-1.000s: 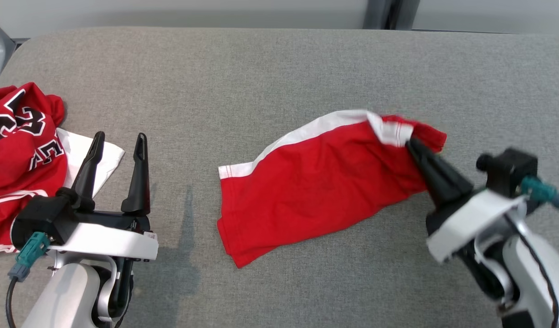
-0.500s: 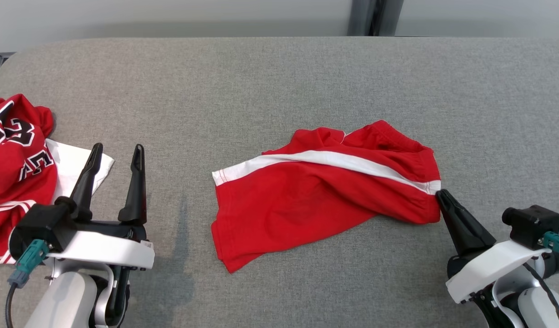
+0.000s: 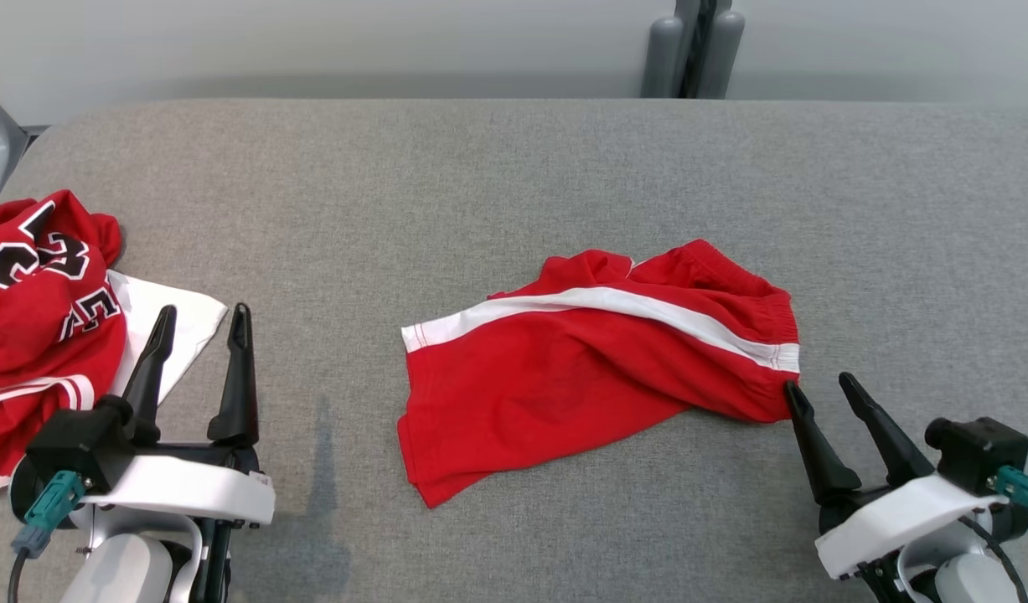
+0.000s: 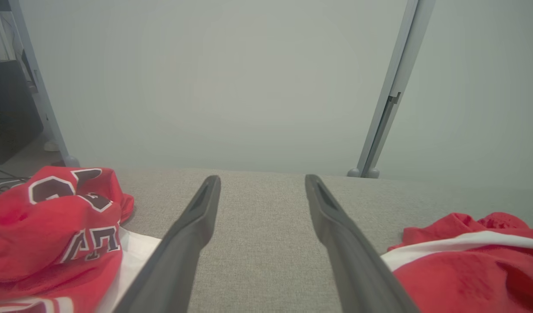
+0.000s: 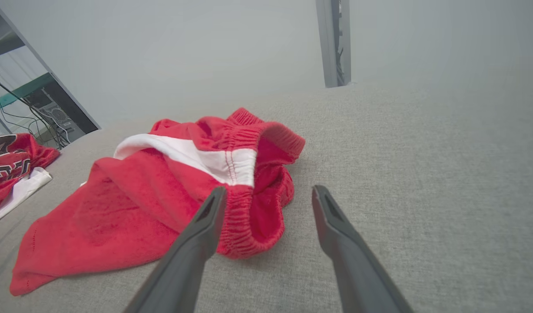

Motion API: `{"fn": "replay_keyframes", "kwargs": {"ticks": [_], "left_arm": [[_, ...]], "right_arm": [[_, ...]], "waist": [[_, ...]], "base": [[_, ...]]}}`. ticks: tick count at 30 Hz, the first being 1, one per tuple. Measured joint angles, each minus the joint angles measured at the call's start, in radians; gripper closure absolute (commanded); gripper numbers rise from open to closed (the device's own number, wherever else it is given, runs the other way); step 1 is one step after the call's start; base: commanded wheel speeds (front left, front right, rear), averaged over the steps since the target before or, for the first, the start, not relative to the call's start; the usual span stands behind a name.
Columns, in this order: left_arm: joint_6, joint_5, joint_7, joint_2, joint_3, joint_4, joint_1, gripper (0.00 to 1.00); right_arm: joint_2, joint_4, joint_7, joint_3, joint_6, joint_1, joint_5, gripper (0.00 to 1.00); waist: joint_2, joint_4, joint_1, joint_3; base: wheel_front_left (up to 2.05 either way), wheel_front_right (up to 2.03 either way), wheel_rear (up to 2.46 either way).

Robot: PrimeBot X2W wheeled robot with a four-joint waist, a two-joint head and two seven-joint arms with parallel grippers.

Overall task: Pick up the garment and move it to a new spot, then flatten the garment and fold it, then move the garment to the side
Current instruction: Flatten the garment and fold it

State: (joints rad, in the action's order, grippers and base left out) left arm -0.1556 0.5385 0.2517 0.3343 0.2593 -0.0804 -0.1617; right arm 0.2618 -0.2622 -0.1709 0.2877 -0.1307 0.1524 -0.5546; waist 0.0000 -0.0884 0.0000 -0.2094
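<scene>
At centre of bench (image 3: 480,184) — red shorts (image 3: 597,377), rumpled, waistband just beside right tool (image 3: 818,383), spread, empty. Left tool (image 3: 202,314) — spread, idle, near jersey pile (image 3: 36,318). Relocation likely done; flattening, folding and moving aside remain.

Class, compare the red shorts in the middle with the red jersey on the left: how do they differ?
The shorts have a plain white stripe; the jersey has black, white-edged lettering. The shorts lie spread out; the jersey is bunched up. The jersey rests on a white cloth; the shorts on bare grey surface. Both are red.
</scene>
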Motion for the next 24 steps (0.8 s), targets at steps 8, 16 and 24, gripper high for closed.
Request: {"fn": "replay_keyframes", "kwargs": {"ticks": [8,16,24], "left_arm": [[-0.036,0.006,-0.005,0.008,-0.018,0.032,0.045,0.00],[-0.061,-0.012,-0.003,0.009,-0.016,0.067,0.077,0.00],[-0.069,-0.035,0.000,0.005,0.015,0.096,0.109,0.00]], "right_arm": [[-0.045,0.150,-0.075,-0.121,0.000,-0.043,0.113,0.00],[-0.121,0.246,-0.032,-0.214,0.000,-0.067,0.259,0.00],[-0.149,0.272,0.017,-0.223,0.000,-0.122,0.296,0.00]], "waist": [[0.0000,0.020,0.0000,0.035],[0.0000,0.024,0.0000,0.065],[0.0000,0.014,0.0000,0.091]], "base": [[0.00,0.00,0.00],[0.00,0.00,0.00],[0.00,0.00,0.00]]}}
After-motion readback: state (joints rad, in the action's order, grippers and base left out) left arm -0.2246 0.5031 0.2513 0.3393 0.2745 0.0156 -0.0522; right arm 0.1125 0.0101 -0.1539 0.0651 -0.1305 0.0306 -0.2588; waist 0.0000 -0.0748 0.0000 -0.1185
